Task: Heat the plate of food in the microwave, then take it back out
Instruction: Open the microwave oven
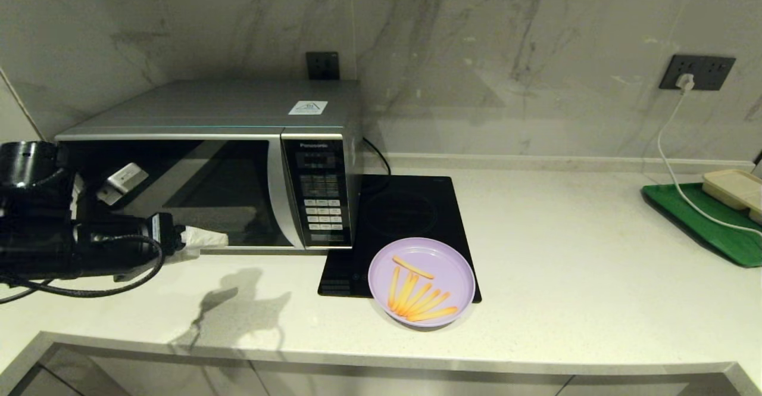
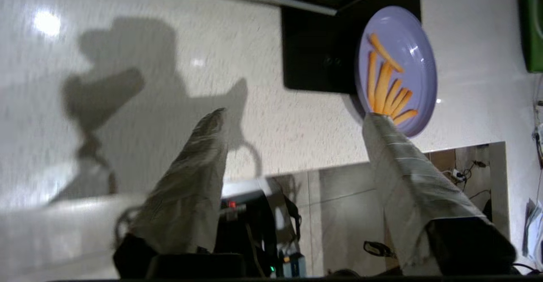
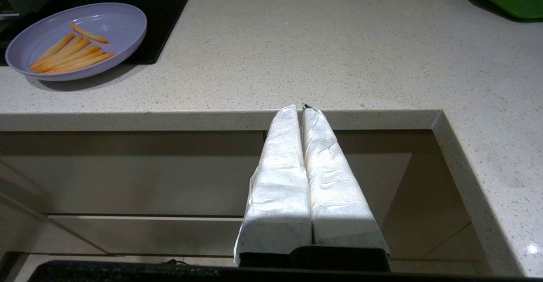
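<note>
The lilac plate of food (image 1: 445, 260), with several orange fries on it, rests on the front right corner of the black hob, to the right of the microwave (image 1: 208, 116). The microwave's dark glass door (image 1: 196, 193) is closed. My left gripper (image 1: 205, 240) hovers well above the counter in front of the door's left part, pointing right. In the left wrist view its white-wrapped fingers stand well apart, so the left gripper (image 2: 295, 114) is open and empty, with the plate (image 2: 418, 68) beyond it. My right gripper (image 3: 300, 107) is shut and empty, below the counter's front edge, right of the plate (image 3: 114, 23).
A flat black induction hob (image 1: 411, 217) lies beside the microwave. A green tray (image 1: 702, 223) holding a beige box (image 1: 732, 187) sits at the far right. A white cable (image 1: 673, 146) runs from the wall socket (image 1: 696, 72) to the tray.
</note>
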Available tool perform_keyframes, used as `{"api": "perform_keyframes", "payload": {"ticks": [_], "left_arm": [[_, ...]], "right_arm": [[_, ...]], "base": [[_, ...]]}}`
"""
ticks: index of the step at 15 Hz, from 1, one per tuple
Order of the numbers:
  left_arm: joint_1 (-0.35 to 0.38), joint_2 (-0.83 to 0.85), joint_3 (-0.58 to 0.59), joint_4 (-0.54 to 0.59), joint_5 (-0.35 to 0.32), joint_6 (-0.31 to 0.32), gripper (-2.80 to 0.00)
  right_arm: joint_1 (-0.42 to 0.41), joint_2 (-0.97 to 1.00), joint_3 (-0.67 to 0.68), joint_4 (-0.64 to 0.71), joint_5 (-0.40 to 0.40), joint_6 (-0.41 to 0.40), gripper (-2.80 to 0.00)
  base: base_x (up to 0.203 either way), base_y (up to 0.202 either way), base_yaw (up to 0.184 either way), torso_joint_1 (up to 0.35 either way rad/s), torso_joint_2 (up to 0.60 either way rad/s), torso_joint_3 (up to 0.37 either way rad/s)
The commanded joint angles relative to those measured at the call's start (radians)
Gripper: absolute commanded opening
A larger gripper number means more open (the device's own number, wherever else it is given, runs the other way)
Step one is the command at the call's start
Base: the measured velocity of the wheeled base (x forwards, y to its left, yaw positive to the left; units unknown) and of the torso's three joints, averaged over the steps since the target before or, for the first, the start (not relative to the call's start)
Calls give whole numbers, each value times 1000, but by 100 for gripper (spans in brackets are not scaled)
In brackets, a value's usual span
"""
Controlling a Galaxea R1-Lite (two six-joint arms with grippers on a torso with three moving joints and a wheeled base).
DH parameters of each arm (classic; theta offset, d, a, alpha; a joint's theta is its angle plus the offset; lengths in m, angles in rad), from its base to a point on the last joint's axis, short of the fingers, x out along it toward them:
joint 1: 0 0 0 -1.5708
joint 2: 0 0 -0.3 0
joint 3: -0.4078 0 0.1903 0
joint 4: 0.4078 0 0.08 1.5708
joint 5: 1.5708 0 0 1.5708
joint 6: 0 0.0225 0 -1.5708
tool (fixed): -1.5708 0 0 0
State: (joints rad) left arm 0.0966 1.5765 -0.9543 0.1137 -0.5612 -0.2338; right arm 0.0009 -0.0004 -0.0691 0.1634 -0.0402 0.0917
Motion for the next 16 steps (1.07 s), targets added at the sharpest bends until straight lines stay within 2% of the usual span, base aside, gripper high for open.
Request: {"api": "perform_keyframes", "payload": {"ticks": [1,3,5,9,11,13,14,16], "left_arm": [[3,92,-3,-119,-45,20,0],[3,147,-2,-247,-116,37,0],[3,181,-2,-297,-198,68,0],[3,250,-36,-302,-308,184,0],[2,272,-54,-302,-362,214,0],[0,277,-63,-302,-371,223,0],[-1,283,-64,-305,-381,248,0],[5,317,-71,-310,-464,326,0]], "right_arm": [[-1,0,0,1,-1,0,-280],[1,0,0,1,0,0,-280],[1,0,0,1,-1,0,-280],[0,0,0,1,0,0,-280],[1,0,0,1,-1,0,-280],[1,0,0,1,-1,0,-280],[-1,0,0,1,0,0,-280],[-1,0,0,1,0,0,-280]], "base": [[0,0,0,0,0,0],[0,0,0,0,0,0],[0,0,0,0,0,0],[0,0,0,0,0,0],[0,0,0,0,0,0],[0,0,0,0,0,0],[0,0,0,0,0,0],[0,0,0,0,0,0]]}}
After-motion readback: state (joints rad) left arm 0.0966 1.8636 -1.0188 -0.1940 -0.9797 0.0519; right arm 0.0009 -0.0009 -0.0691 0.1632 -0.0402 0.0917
